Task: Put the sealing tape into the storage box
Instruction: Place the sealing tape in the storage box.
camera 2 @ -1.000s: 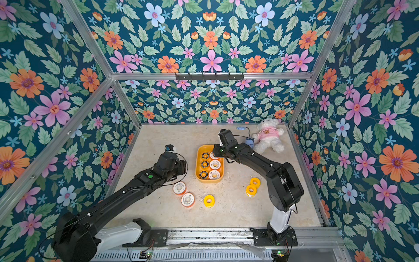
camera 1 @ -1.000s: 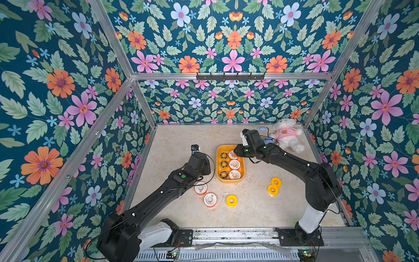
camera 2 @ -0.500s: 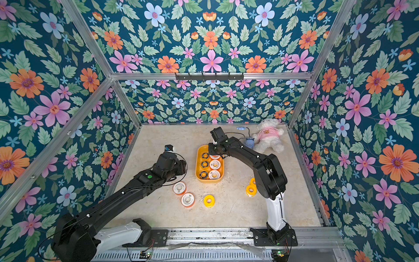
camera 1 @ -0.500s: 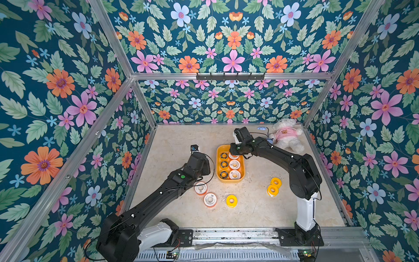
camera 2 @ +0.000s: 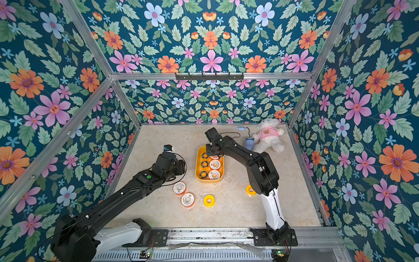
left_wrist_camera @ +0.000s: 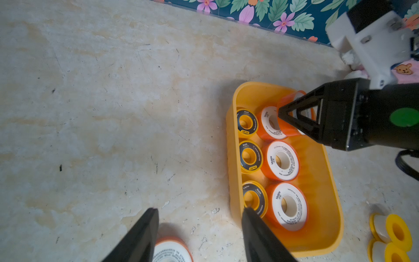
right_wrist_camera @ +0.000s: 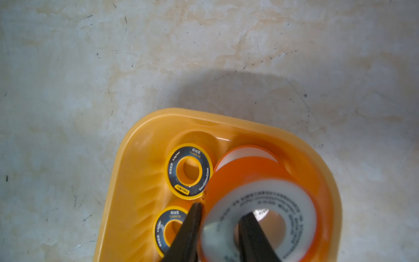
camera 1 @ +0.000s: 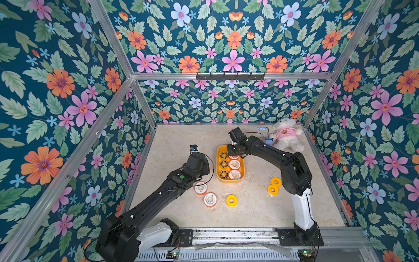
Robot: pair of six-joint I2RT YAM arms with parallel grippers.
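The storage box (camera 1: 230,180) (camera 2: 209,180), a shallow yellow-orange tray, sits mid-table. Three black-and-yellow rings (camera 1: 224,164) fill its left column, and white-faced orange rolls (camera 1: 235,174) lie in its right column. My right gripper (right_wrist_camera: 222,209) is shut on another white-faced orange roll of sealing tape (right_wrist_camera: 272,192) (left_wrist_camera: 291,96), one finger through its hole. It holds that roll tilted over the box's far end, above the roll lying there (left_wrist_camera: 269,122). My left gripper (left_wrist_camera: 199,209) hangs open and empty just left of the box's near end, above a loose orange-rimmed roll (left_wrist_camera: 172,251).
Two orange-rimmed rolls (camera 1: 200,187) (camera 1: 210,199) and a yellow roll (camera 1: 231,200) lie in front of the box. Two more yellow rolls (camera 1: 274,186) sit by the right arm's base. A teddy bear (camera 1: 285,136) and a blue gadget (camera 1: 268,141) lie at the back right. Flowered walls close in the table.
The right arm has carried its roll leftward, from beside the box's far right corner to over its far end. The left arm has not moved.
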